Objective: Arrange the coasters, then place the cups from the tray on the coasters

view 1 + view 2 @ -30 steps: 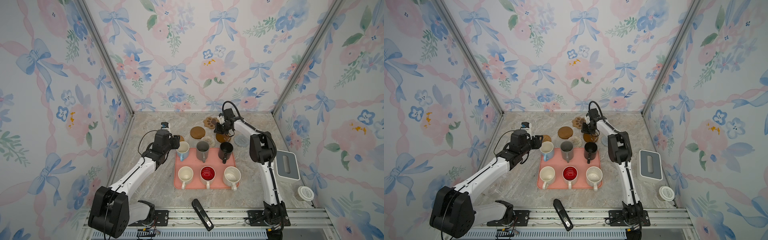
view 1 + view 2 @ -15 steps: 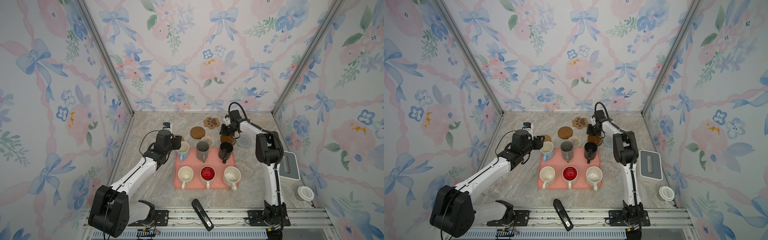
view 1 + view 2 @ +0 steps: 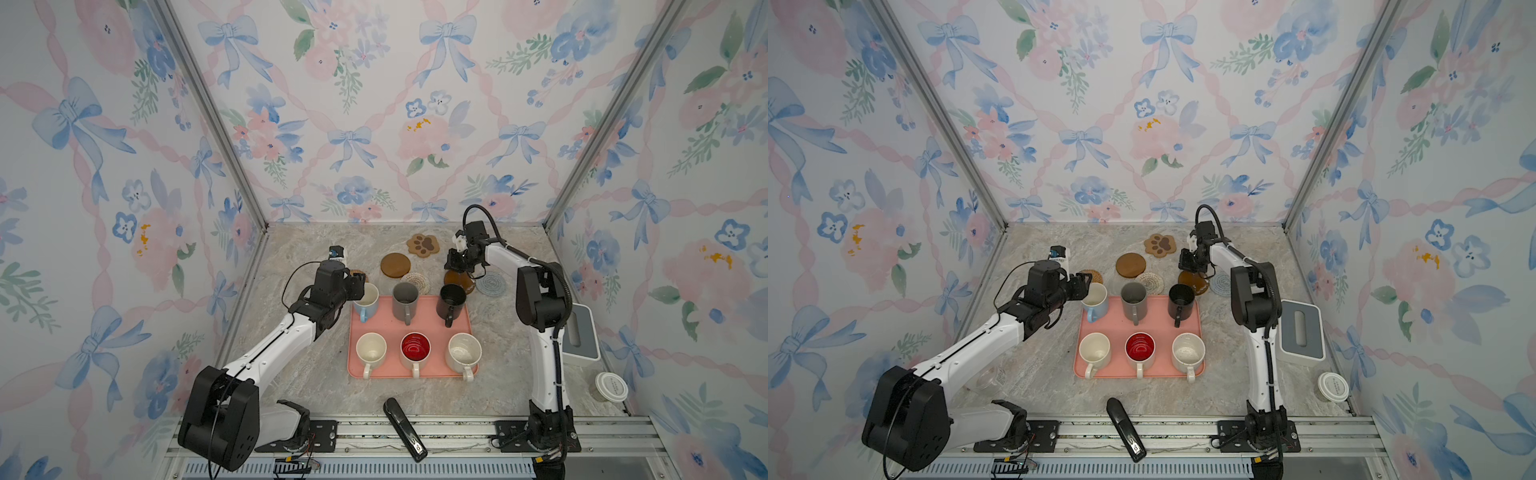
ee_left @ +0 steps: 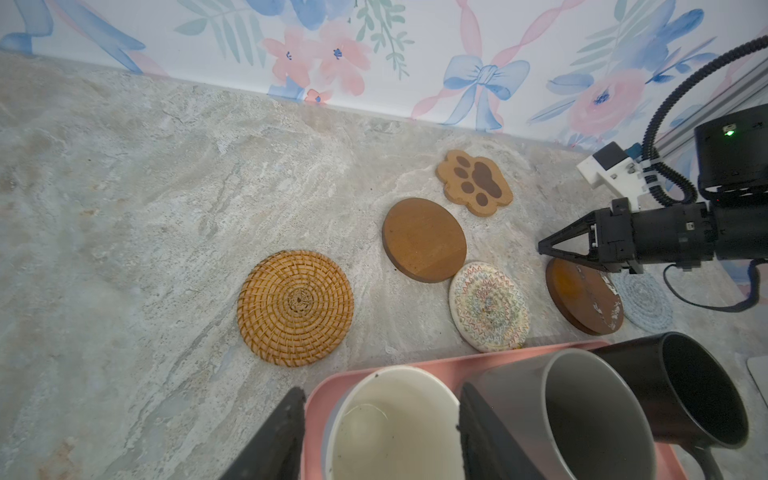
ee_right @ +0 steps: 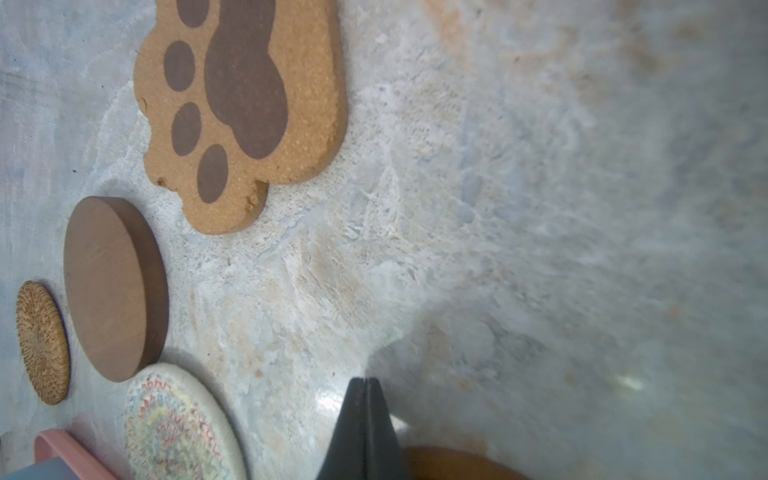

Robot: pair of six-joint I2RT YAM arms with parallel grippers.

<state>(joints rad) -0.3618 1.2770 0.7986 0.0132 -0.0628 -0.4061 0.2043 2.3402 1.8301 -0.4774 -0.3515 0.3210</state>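
You've got the marble table (image 3: 316, 249) under you, and on it the pink tray (image 3: 428, 324) with all six cups aboard: light blue mug (image 3: 366, 298), grey mug (image 3: 405, 296) and black mug (image 3: 453, 297) in the row nearer the back wall, cream mug (image 3: 371, 349), red-lined mug (image 3: 415, 347) and speckled mug (image 3: 463, 352) in front. Beyond the tray lie the coasters, rather bunched: rattan round (image 4: 296, 307), plain brown round (image 3: 395, 265), cream crochet round (image 3: 415, 281) right at the tray's rim, paw-print coaster (image 3: 423, 245) nearest the wall, and the second brown round (image 4: 582, 297) butting against the pale blue crochet round (image 3: 491, 284). Your left claw (image 4: 378, 436) sits about half spread astride the light blue mug, a sliver of tray showing beside one finger, so not clamped, I'd say. Your right claw (image 5: 365, 384) is pinched shut on nothing, tip low by the second brown round's edge, which reads like a nudge. So hold that tip down at the disc's rim, push slow and level, keep it against the blue one, and don't let it ride up or clip the black mug
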